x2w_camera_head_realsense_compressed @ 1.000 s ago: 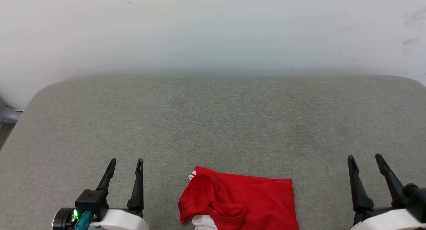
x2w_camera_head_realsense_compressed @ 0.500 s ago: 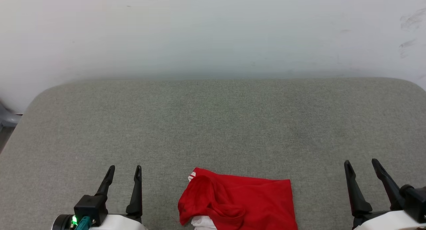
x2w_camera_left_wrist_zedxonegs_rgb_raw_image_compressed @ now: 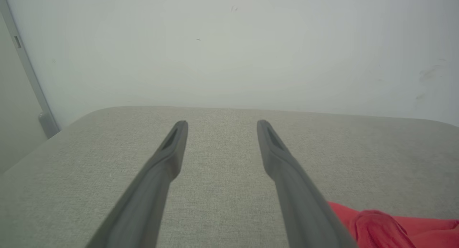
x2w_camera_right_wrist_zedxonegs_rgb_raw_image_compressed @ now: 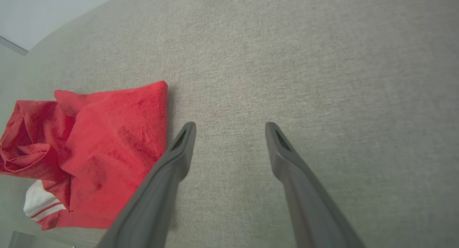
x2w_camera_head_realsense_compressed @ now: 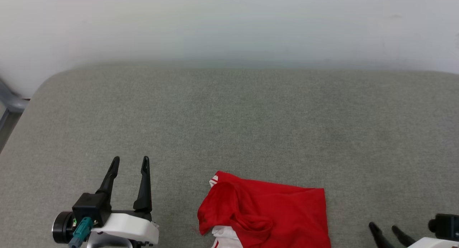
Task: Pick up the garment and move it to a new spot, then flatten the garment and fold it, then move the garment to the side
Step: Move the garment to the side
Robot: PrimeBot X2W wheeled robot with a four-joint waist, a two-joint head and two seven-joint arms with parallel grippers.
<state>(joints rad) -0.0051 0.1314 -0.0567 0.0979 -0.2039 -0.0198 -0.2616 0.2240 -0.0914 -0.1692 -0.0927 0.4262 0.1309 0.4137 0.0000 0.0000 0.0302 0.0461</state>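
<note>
Quickly, counts: one garment [x2w_camera_head_realsense_compressed: 265, 212], two grippers, two long dark fingers on each, one grey padded surface [x2w_camera_head_realsense_compressed: 251, 115], one pale wall [x2w_camera_head_realsense_compressed: 229, 22] behind it, one grey metal bar [x2w_camera_head_realsense_compressed: 10, 101] at the far left edge. The garment is a red shirt lying in a loose, roughly square fold at the near edge of the surface, between the two grippers and touching neither. Its left side is bunched into a soft rumpled lump, and one white sleeve [x2w_camera_right_wrist_zedxonegs_rgb_raw_image_compressed: 39, 205] with red stripe trim pokes out underneath. The left gripper [x2w_camera_head_realsense_compressed: 129, 158] is over bare surface to the garment's left, fingers spread and holding nothing. The right gripper [x2w_camera_head_realsense_compressed: 383, 226] is at the lower right corner, fingers also spread and empty. In the right wrist view the near finger [x2w_camera_right_wrist_zedxonegs_rgb_raw_image_compressed: 179, 147] comes just beside the garment's right edge. Compared with half a second ago the whole head picture has shifted, so the camera moved. Relative to the garment, the right gripper has dropped back so only its fingertips, part of its white shell and its black camera block reach into the frame, and the left gripper sits a bit further forward. The garment's fold looks unchanged. The surface is a woven, slightly fuzzy fabric with rounded corners, the shirt is a thin soft knit, and the fingers are smooth, tapered and matte.
</note>
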